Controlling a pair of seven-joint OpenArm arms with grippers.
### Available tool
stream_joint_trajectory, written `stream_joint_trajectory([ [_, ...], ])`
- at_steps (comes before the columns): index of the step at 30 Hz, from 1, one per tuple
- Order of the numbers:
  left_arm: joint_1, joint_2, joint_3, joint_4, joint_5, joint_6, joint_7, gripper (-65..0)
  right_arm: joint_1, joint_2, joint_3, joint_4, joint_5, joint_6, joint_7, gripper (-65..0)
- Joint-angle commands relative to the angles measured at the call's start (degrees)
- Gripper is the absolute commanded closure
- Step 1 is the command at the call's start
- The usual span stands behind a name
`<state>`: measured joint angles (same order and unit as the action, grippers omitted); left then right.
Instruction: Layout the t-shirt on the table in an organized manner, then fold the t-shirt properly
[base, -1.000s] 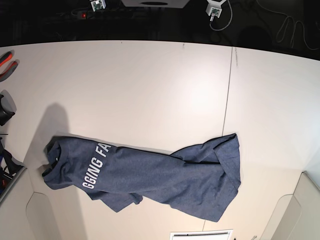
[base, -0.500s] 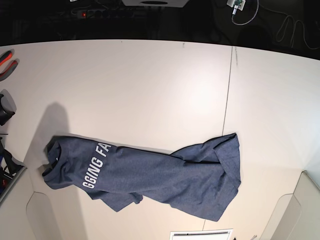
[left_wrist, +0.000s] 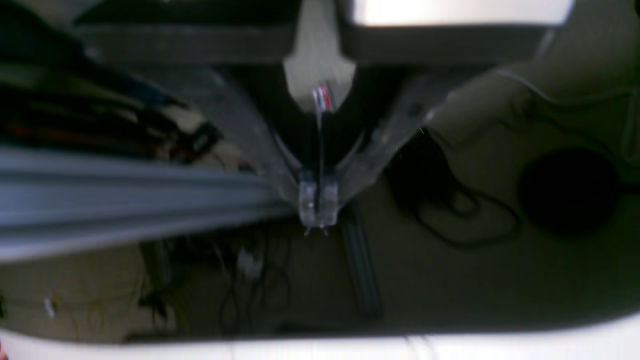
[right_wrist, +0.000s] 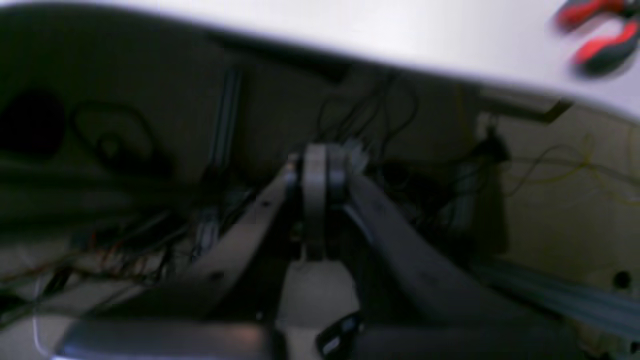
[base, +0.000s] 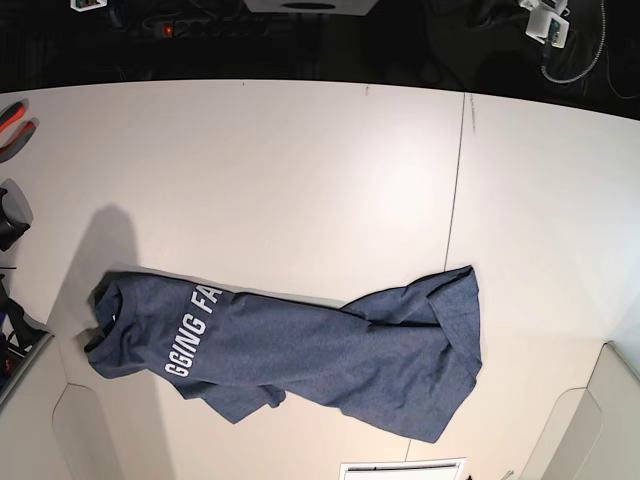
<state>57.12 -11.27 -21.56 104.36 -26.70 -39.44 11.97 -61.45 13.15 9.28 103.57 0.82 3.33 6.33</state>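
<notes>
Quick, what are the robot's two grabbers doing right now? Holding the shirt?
Left gripper: jaws closed, holding nothing.
Right gripper: jaws closed, holding nothing.
The t-shirt lies on the table, untouched.

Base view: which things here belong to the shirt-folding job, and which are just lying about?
Job: t-shirt, crumpled; table; left gripper and right gripper, both shut and empty.
Lying about: red-handled pliers at the table's left edge; cables behind the table.

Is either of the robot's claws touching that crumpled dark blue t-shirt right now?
Apart. The base view shows the heathered navy-blue t-shirt lying alone on the off-white table; both wrist views show shut grippers beyond the table.
</notes>
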Motion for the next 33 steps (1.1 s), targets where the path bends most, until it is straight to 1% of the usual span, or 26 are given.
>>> stream_joint_trajectory([
  [1, 0.72, -0.22, -1.38, 0.96, -1.62, -0.56, -0.96, 0.0, -0.44, 0.2, 0.85, 1.88, 0.26, -0.13, 1.44, 0.0],
  [5, -2.64, -0.22, -4.07, 1.07, -4.42, -0.56, -0.98, 0.0, 3.67, 0.37, 1.99, 4.76, 0.24, -0.13, 1.42, 0.0],
  [14, -18.01, 0.15, -4.07, 1.05, -4.35, -0.56, -1.11, 0.0, 18.12, 3.89, 1.95, 4.79, 0.24, -0.11, 1.16, 0.0],
  [18, -24.92, 0.11, -3.89, 1.05, -4.28, -0.56, -0.83, 0.0, 22.67, 4.17, 1.95, 4.79, 0.26, 0.09, 0.57, 0.0],
  [20, -28.04, 0.11, -3.52, 0.98, -4.22, -0.56, 0.52, 0.0, 25.11, 4.17, 1.9, 4.76, 0.26, 0.09, -0.83, 0.0],
  [24, -33.73, 0.11, -0.9, 0.2, -3.04, -0.56, 2.29, 0.0, 30.56, 4.17, 1.84, 4.11, 0.74, 0.13, -4.35, 0.0],
  [27, -37.38, 0.07, 2.47, -1.68, 0.33, -0.56, 2.32, 0.0, 34.23, 4.15, 1.84, 3.08, 4.28, 0.72, -5.33, 0.0],
  [29, -39.95, 0.09, 5.01, -3.91, 2.45, -0.56, 2.32, 0.0, 36.59, 4.15, 1.84, 2.14, 6.34, 1.99, -6.4, 0.0],
  [31, -42.95, 0.09, 7.41, -6.82, 4.46, -0.56, 2.25, 0.0, 39.06, 4.15, 1.77, 1.11, 7.15, 3.28, -7.89, 0.0],
  [32, -44.61, 0.09, 8.46, -8.41, 5.38, -0.37, 2.25, 0.0, 40.28, 4.17, 1.64, 0.33, 7.13, 4.11, -8.39, 0.0],
  [33, -46.38, 0.09, 9.42, -10.05, 6.4, 0.5, 2.23, 0.0, 41.53, 4.15, 1.53, -0.72, 7.13, 5.01, -8.9, 0.0],
])
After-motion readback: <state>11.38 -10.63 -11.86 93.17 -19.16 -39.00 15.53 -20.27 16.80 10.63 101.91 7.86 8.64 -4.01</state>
